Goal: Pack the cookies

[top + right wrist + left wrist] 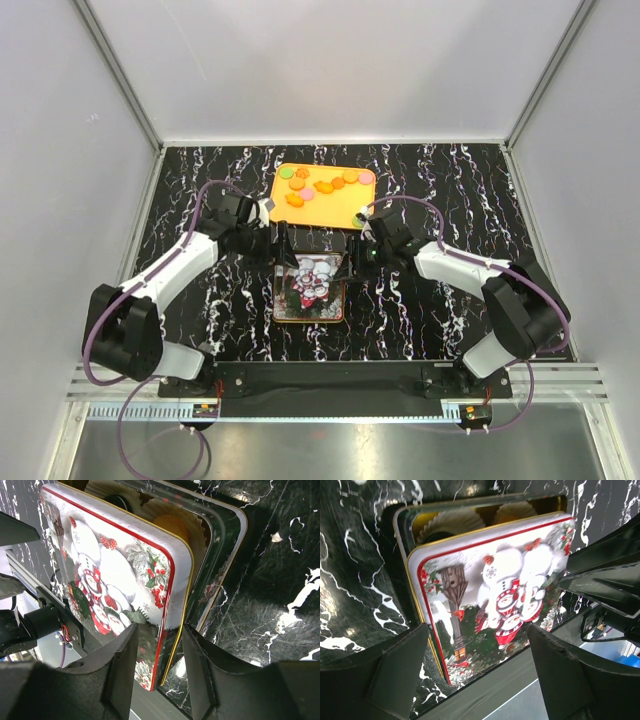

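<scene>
We are looking down on a black bench [450, 190] veined with white like polished marble. It is standing inside pale grey panel walls with aluminium posts in the corners.

At the far side a flat orange rectangular tray [340, 208] is carrying the small flat cookies [325, 186], round and leaf-like pieces in orange, pink and green, lying loose in a scatter.

Nearer the arms a square gold-rimmed metal tin base [225, 535] is sitting on the bench. Its glossy printed lid with a snowman picture and red border [500, 605] is lying askew over the base, leaving the far side uncovered. In that gap we are seeing fluted white paper cups [452, 517]. One of them is holding an orange round piece [172, 525].

The left gripper [477, 630] is hovering at the lid's far edge with its matte black fingers [395, 672] standing wide apart, and we are seeing no grip on the lid.

The right gripper [160, 630] is straddling the lid's rounded corner. Its fingers [120, 670] are sitting close on either side of the gold rim. We cannot tell whether they are pressing on it.
</scene>
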